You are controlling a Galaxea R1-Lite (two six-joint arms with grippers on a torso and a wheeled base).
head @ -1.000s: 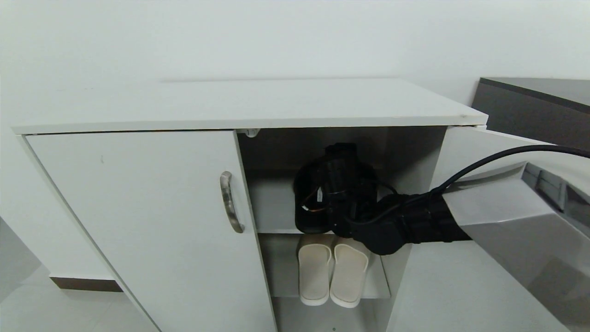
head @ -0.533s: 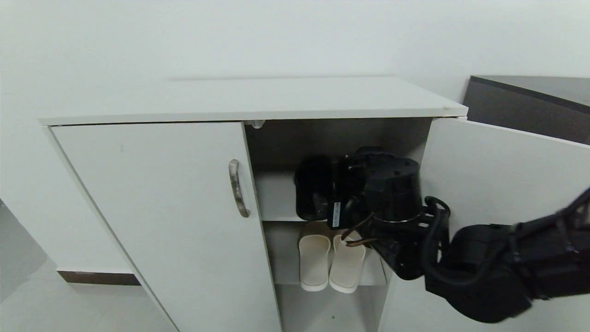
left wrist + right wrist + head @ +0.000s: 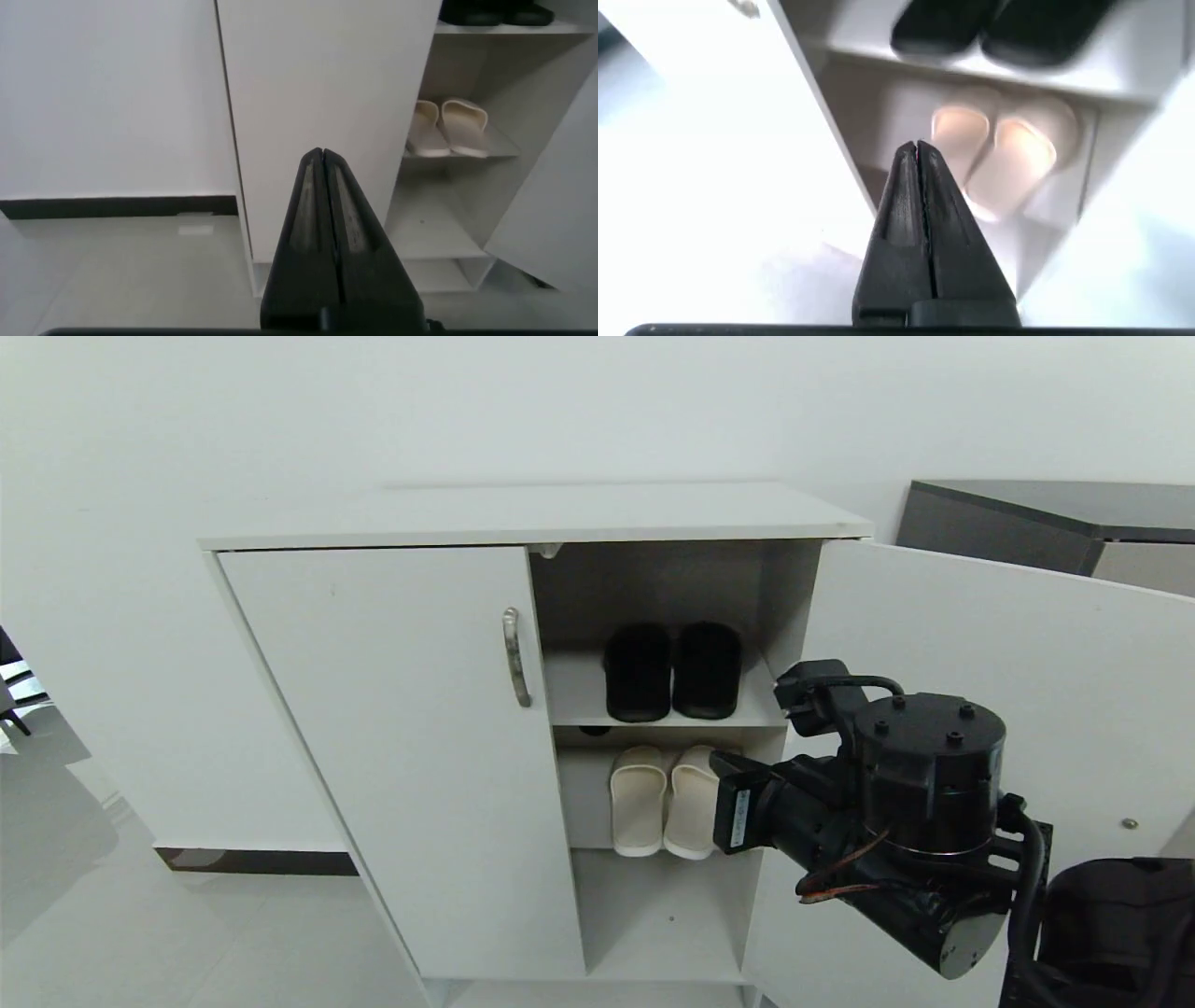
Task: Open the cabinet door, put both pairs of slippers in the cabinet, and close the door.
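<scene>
Black slippers [image 3: 672,672] are lying on the upper shelf [image 3: 571,695] inside the cabinet [image 3: 523,513], white slippers [image 3: 665,800] at their 6 o'clock, one shelf down. Its door [image 3: 980,644] is standing open at 3 o'clock. We are pressing our left gripper [image 3: 322,154] and right gripper [image 3: 917,147] fully together, gripping nothing.

The cabinet [image 3: 373,728] is plain white, its handle [image 3: 512,658] silver. Inside it, black slippers [image 3: 644,672] sit on the shelf [image 3: 577,695] above a cream pair [image 3: 639,798] — both unpatterned.

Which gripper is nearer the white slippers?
Right. The right gripper is just in front of the white slippers, outside the open cabinet; the left gripper hangs farther back, facing the closed door.
</scene>
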